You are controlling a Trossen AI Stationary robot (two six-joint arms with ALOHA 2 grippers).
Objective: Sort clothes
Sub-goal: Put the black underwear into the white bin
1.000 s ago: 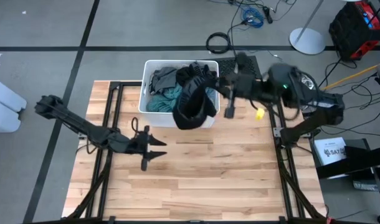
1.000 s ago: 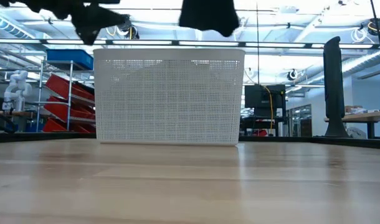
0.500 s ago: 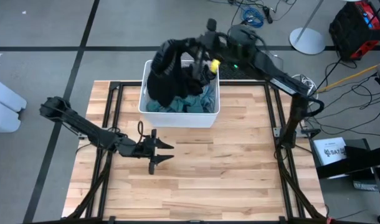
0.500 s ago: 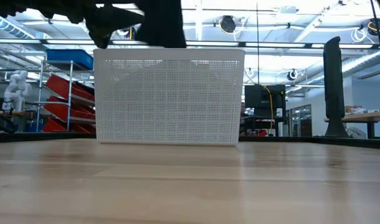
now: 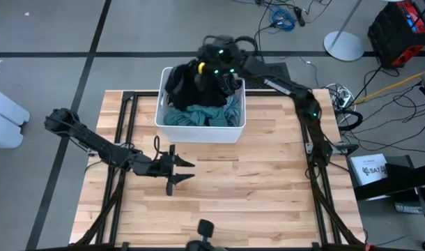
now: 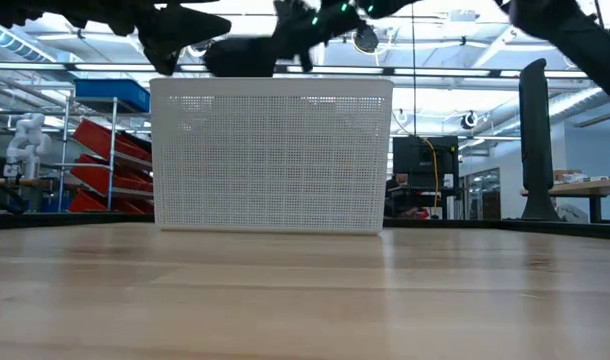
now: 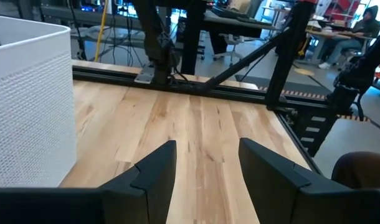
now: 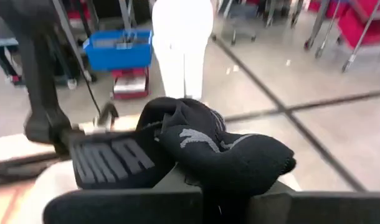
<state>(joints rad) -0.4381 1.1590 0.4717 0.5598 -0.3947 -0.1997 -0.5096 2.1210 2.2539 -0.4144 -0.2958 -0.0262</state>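
Left hand [image 5: 176,169] sits low over the wooden counter [image 5: 219,202], about 6 o'clock from the bin; fingers spread, holding nothing. In the left wrist view the fingers [image 7: 154,174] stand apart over bare boards, with the bin wall at the edge.

White bin [image 5: 198,132] at 12 o'clock on the counter, near the far edge. Teal garment [image 5: 198,115] lies bunched inside against the near wall; dark fabric sits behind it.

Right hand [image 5: 198,73] is over the bin's far side, pressed together, pinching a black garment [image 5: 187,87] that hangs bunched above the bin's far-left part. Right wrist view: the black garment [image 8: 196,149] shows grey lettering and a logo, draped at the fingers. Low view: the garment [image 6: 240,57] hangs just above the bin rim [image 6: 270,85].
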